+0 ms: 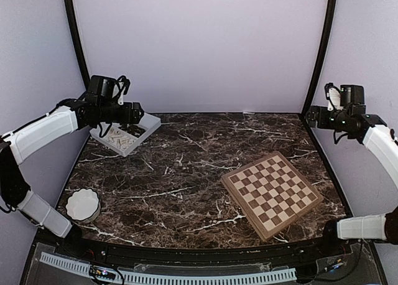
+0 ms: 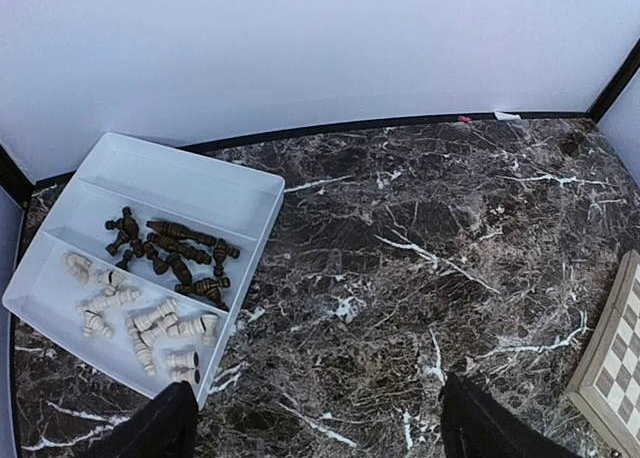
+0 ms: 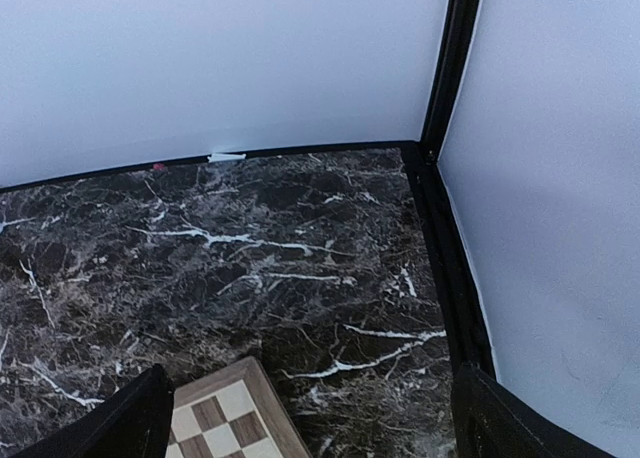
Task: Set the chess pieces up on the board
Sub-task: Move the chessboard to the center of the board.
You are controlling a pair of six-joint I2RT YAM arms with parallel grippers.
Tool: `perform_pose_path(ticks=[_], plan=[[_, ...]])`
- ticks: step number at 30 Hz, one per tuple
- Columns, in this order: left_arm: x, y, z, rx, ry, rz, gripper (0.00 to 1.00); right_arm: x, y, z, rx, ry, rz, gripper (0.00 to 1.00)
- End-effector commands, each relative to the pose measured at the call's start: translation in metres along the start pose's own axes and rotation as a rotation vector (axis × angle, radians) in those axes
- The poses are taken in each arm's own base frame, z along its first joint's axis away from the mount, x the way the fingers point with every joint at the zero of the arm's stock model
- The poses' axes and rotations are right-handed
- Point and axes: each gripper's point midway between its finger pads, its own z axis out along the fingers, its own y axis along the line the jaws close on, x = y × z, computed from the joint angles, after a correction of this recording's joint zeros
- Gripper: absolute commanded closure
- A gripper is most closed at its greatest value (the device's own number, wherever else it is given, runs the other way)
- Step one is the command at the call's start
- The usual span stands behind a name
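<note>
Chess pieces (image 2: 150, 283) lie loose in a white tray (image 2: 190, 158) at upper left of the worktop (image 1: 180, 173), near the left claw (image 2: 315, 428), spread wide and empty. Board (image 1: 272, 193) sits at lower right; right claw (image 3: 310, 423), upper right, gapes wide, holding nothing.

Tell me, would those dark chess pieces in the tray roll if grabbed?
Probably yes: the dark pieces lie on their sides in the tray and look rounded, so apt to roll. They seem small and wooden, likely light and stiff. Heaped together, neighbours may shift when one lifts.
</note>
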Motion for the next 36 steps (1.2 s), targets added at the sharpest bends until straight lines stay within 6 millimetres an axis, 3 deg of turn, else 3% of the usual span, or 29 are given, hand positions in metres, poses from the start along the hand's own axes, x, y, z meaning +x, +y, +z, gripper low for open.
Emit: perform_pose_path(ticks=[1,4,7,15,20,28,31,34,36], plan=[[-0.004,-0.023,-0.003,0.188,-0.021,-0.004,0.14,0.026,-0.010,-0.011,-0.050,0.062,-0.107,0.01],[0.005,-0.041,0.003,0.267,0.011,0.029,0.15,0.060,-0.017,-0.018,-0.074,0.157,-0.236,0.02],[0.014,-0.075,0.004,0.368,0.039,0.090,0.15,0.092,-0.025,-0.029,-0.079,0.238,-0.350,0.03],[0.075,-0.157,0.013,0.610,0.192,0.214,0.12,0.188,-0.040,-0.070,-0.126,0.485,-0.676,0.12],[0.105,-0.194,0.023,0.702,0.274,0.244,0.11,0.233,-0.046,-0.088,-0.167,0.598,-0.824,0.20],[0.133,-0.240,0.050,0.816,0.365,0.259,0.12,0.278,-0.052,-0.101,-0.301,0.795,-0.981,0.43],[0.141,-0.254,0.056,0.844,0.345,0.319,0.12,0.295,-0.058,-0.108,-0.359,0.880,-1.070,0.33],[0.146,-0.265,0.058,0.874,0.323,0.351,0.12,0.296,-0.063,-0.106,-0.359,0.897,-1.158,0.22],[0.154,-0.268,0.066,0.886,0.335,0.356,0.12,0.297,-0.066,-0.102,-0.350,0.906,-1.209,0.20]])
